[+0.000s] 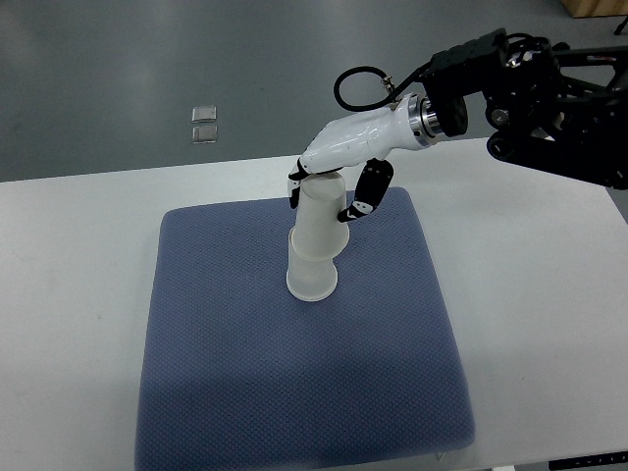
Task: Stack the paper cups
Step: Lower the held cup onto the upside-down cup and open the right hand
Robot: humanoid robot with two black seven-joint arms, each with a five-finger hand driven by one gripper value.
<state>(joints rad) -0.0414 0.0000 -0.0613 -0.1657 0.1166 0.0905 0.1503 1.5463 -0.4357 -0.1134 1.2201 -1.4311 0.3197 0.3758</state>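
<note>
Two white paper cups, upside down, near the middle of the blue mat, slightly toward its far half. Lower cup resting mouth-down on the fabric, its rolled rim a pale ring against the weave. Upper cup sleeved over it, tilted a little to the right, its own rim showing as a ridge partway down the lower one, so not seated all the way.

Around the stack, only bare quilted mat on every side; nothing crowding it or barring the way. Mat lying on a white table, well inside the table's edges, one corner dipping past the bottom of the view. Beyond the far table edge, grey floor with two small clear square objects, well apart from everything else.

Right hand reaching in from the upper right on a black arm with a looped cable, white shell over the top of the upper cup. Dark fingers curled down both flanks of that cup near its base end, closed around it in a grasp. Left arm nowhere in the picture.
</note>
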